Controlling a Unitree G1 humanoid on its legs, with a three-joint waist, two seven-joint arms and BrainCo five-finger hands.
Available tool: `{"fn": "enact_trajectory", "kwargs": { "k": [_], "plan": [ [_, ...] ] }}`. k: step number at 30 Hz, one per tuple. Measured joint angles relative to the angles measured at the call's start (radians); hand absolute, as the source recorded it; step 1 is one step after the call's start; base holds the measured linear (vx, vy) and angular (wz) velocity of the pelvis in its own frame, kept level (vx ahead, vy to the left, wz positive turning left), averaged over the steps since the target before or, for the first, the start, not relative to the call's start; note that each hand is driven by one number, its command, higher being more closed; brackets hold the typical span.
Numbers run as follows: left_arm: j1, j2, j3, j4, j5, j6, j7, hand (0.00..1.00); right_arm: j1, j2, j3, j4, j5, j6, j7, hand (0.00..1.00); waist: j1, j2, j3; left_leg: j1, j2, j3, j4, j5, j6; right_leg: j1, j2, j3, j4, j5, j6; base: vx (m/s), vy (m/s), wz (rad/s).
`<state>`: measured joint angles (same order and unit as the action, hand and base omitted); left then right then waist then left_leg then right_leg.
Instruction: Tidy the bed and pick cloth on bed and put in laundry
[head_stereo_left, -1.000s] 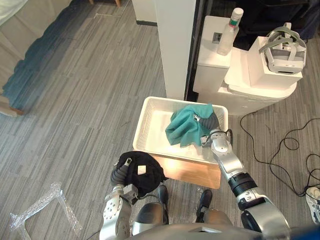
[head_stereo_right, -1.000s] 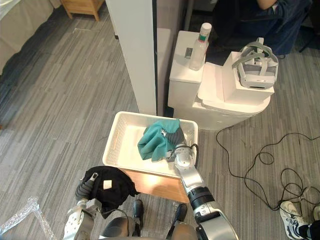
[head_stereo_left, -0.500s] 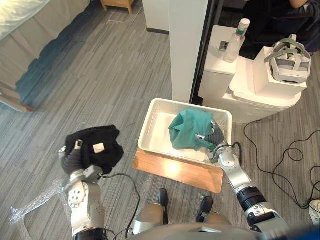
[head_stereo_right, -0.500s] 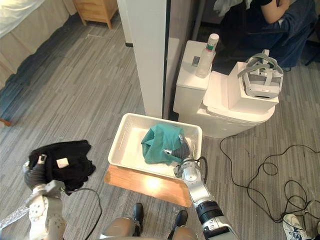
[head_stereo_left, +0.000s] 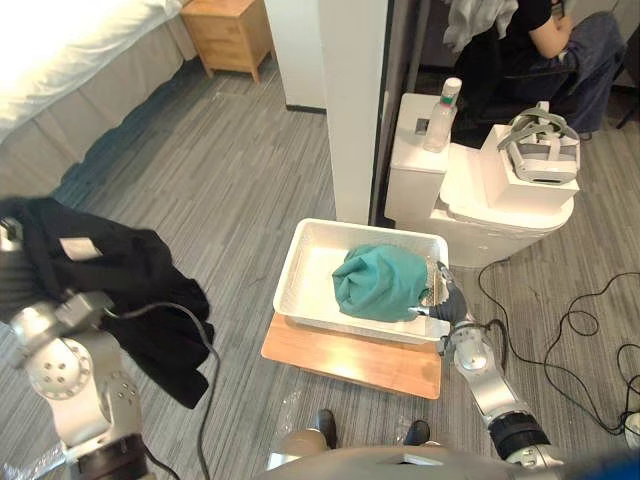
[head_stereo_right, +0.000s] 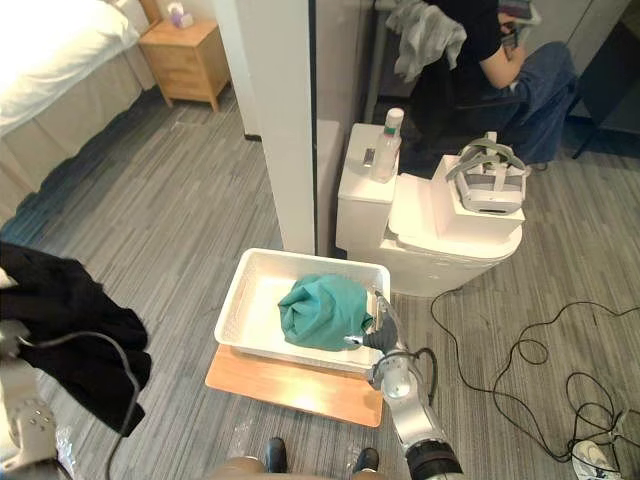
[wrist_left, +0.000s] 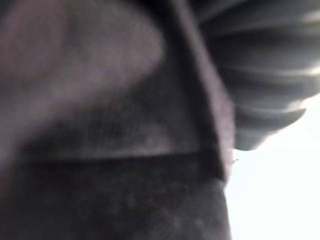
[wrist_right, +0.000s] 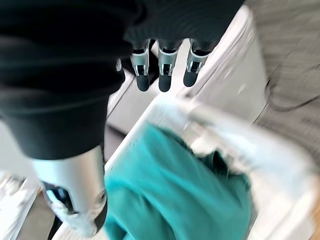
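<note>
Teal cloth (head_stereo_left: 385, 282): bunched inside white laundry basket (head_stereo_left: 292, 272), its destination.
Right hand (head_stereo_left: 442, 298): at the basket's 4 o'clock rim, fingers straight, holding nothing.
Black garment (head_stereo_left: 120, 290): at the basket's 9 o'clock, draped over the left hand (head_stereo_left: 22, 290). Grip closed, holding it. Likely carried for deposit.

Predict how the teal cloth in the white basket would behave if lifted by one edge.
Probably floppy: the teal cloth lies bunched in soft folds in the white basket, so it would likely sag and drape. Likely light for its bulk, being a loose heap. Pushed, it would probably crumple rather than roll.
</note>
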<state>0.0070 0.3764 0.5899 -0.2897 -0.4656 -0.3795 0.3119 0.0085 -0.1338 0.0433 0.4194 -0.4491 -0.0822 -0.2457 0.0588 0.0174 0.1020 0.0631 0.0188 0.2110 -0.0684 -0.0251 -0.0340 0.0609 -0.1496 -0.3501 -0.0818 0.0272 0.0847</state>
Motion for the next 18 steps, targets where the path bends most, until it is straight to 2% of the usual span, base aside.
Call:
{"fn": "enact_trajectory", "kwargs": {
  "k": [1, 2, 3, 4, 5, 8, 11, 12, 14, 15, 16, 17, 18],
  "plan": [
    [-0.023, -0.001, -0.04, -0.002, 0.022, -0.035, 0.007, 1.0, 0.031, 0.004, -0.03, -0.021, -0.008, -0.001, -0.014, 0.0, -0.014, 0.002, -0.01, 0.006, 0.001, 0.011, -0.001, -0.001, -0.001, 0.0, 0.002, 0.016, -0.001, 0.0, 0.0, -0.02, -0.009, -0.21],
    [-0.029, -0.005, -0.053, -0.002, 0.036, -0.037, 0.012, 1.0, 0.037, 0.007, -0.039, -0.021, -0.008, 0.001, -0.021, 0.0, -0.015, 0.004, -0.012, 0.008, 0.001, 0.016, -0.002, -0.001, -0.001, 0.0, 0.003, 0.02, -0.002, 0.002, 0.0, -0.03, -0.018, -0.38],
    [-0.032, -0.016, -0.08, -0.001, 0.097, -0.023, 0.019, 1.0, 0.04, 0.009, -0.059, -0.021, -0.011, 0.007, -0.03, 0.0, -0.021, 0.003, -0.013, 0.016, 0.005, 0.035, -0.002, -0.004, -0.004, -0.001, 0.007, 0.036, -0.009, 0.01, -0.002, -0.02, -0.012, -0.33],
    [-0.032, -0.018, -0.084, 0.0, 0.11, -0.016, 0.02, 1.0, 0.039, 0.009, -0.065, -0.021, -0.013, 0.008, -0.032, 0.0, -0.022, 0.003, -0.013, 0.019, 0.006, 0.041, -0.003, -0.005, -0.005, -0.001, 0.008, 0.038, -0.012, 0.012, -0.004, -0.05, -0.034, -0.44],
    [-0.032, -0.02, -0.088, 0.002, 0.14, -0.009, 0.024, 1.0, 0.039, 0.009, -0.089, -0.021, -0.018, 0.01, -0.039, 0.0, -0.041, 0.002, -0.013, 0.024, 0.01, 0.054, -0.003, -0.007, -0.008, -0.002, 0.013, 0.054, -0.012, 0.014, -0.006, -0.04, -0.033, -0.3],
    [-0.049, -0.02, -0.086, 0.003, 0.141, -0.008, 0.044, 1.0, 0.054, 0.007, -0.158, -0.021, -0.016, 0.016, -0.068, 0.0, -0.061, 0.001, -0.014, 0.027, 0.018, 0.074, -0.003, -0.01, -0.009, -0.008, 0.022, 0.072, -0.012, 0.017, -0.011, -0.04, -0.038, -0.21],
    [-0.092, -0.009, -0.088, 0.033, 0.137, -0.008, 0.044, 1.0, 0.085, 0.007, -0.191, -0.021, -0.011, 0.026, -0.076, 0.0, -0.067, 0.0, -0.015, 0.028, 0.025, 0.087, -0.003, -0.01, -0.009, -0.013, 0.031, 0.089, -0.012, 0.019, -0.014, -0.04, -0.044, -0.17],
    [-0.17, 0.029, -0.154, 0.137, 0.131, -0.029, 0.065, 1.0, 0.108, 0.007, -0.184, -0.024, -0.004, 0.03, -0.079, 0.0, -0.068, -0.004, -0.02, 0.028, 0.033, 0.104, 0.001, -0.013, -0.014, -0.019, 0.039, 0.111, -0.014, 0.023, -0.019, -0.05, -0.048, -0.23],
    [-0.207, 0.062, -0.211, 0.224, 0.132, -0.026, 0.067, 1.0, 0.12, 0.012, -0.173, -0.034, -0.001, 0.031, -0.079, 0.0, -0.07, -0.004, -0.02, 0.035, 0.037, 0.117, 0.002, -0.014, -0.016, -0.02, 0.044, 0.125, -0.014, 0.025, -0.022, -0.06, -0.049, -0.34],
    [-0.247, 0.085, -0.282, 0.312, 0.157, 0.035, 0.052, 1.0, 0.134, 0.016, -0.167, -0.039, 0.006, 0.032, -0.077, 0.0, -0.078, 0.0, -0.022, 0.041, 0.041, 0.141, 0.003, -0.017, -0.021, -0.028, 0.049, 0.145, -0.014, 0.03, -0.028, -0.07, -0.04, -0.4],
    [-0.256, 0.086, -0.296, 0.322, 0.167, 0.052, 0.049, 1.0, 0.137, 0.016, -0.165, -0.039, 0.008, 0.032, -0.077, 0.0, -0.082, 0.0, -0.023, 0.04, 0.041, 0.145, 0.003, -0.017, -0.021, -0.032, 0.05, 0.15, -0.014, 0.032, -0.029, -0.08, -0.041, -0.52],
    [-0.269, 0.086, -0.33, 0.323, 0.185, 0.073, 0.045, 1.0, 0.146, 0.016, -0.158, -0.039, 0.019, 0.032, -0.076, 0.0, -0.1, -0.002, -0.025, 0.033, 0.042, 0.161, 0.003, -0.017, -0.021, -0.047, 0.052, 0.166, -0.014, 0.038, -0.03, -0.05, -0.026, -0.36],
    [-0.27, 0.086, -0.369, 0.315, 0.188, 0.072, 0.043, 1.0, 0.16, 0.018, -0.156, -0.037, 0.041, 0.032, -0.076, 0.0, -0.123, -0.002, -0.025, 0.031, 0.042, 0.168, 0.003, -0.017, -0.021, -0.055, 0.053, 0.176, -0.014, 0.041, -0.029, -0.04, -0.024, -0.31]
  ]
}}
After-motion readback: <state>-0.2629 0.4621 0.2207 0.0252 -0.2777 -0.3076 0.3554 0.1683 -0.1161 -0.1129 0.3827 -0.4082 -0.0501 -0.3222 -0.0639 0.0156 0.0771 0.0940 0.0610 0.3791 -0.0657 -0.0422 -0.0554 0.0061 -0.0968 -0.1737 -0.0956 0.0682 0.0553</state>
